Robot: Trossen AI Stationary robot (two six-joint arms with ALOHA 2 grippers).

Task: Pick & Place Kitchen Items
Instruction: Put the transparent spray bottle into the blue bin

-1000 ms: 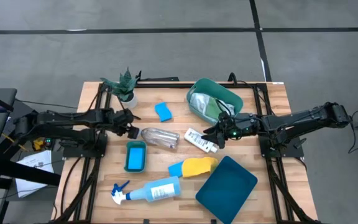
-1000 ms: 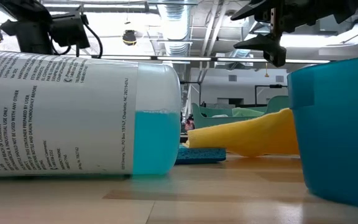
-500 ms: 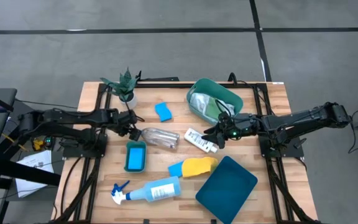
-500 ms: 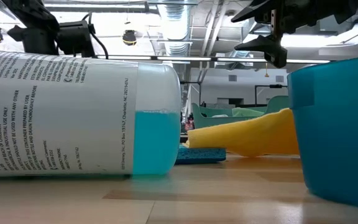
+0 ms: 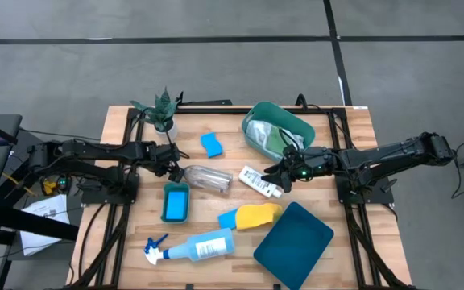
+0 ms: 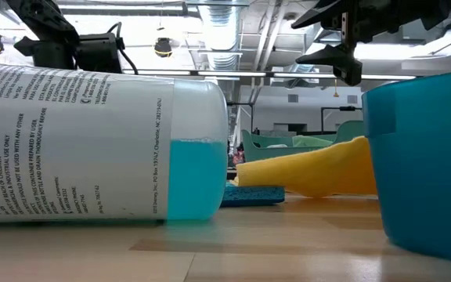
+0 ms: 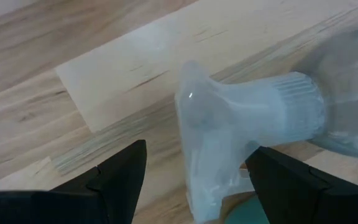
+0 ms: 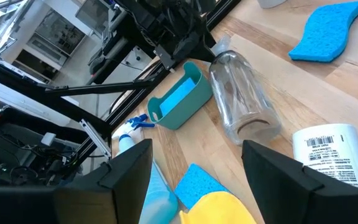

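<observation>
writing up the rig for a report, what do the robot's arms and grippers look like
Both arms are dark, slim, jointed links on black frames, with black cables trailing along them. The left gripper and right gripper each end in two flat, dark, tapered fingers. A small green light glows near the right wrist.

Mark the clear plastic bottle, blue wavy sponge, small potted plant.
Clear plastic bottle (image 5: pixel 208 177): high view, mid-body.
Blue wavy sponge (image 5: pixel 211 145): high view, centre of top face.
Small potted plant (image 5: pixel 160 107): high view, leaves.

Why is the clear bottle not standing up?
The clear bottle is tipped over, lying on its side on the table. The left gripper is open at its neck.
</observation>
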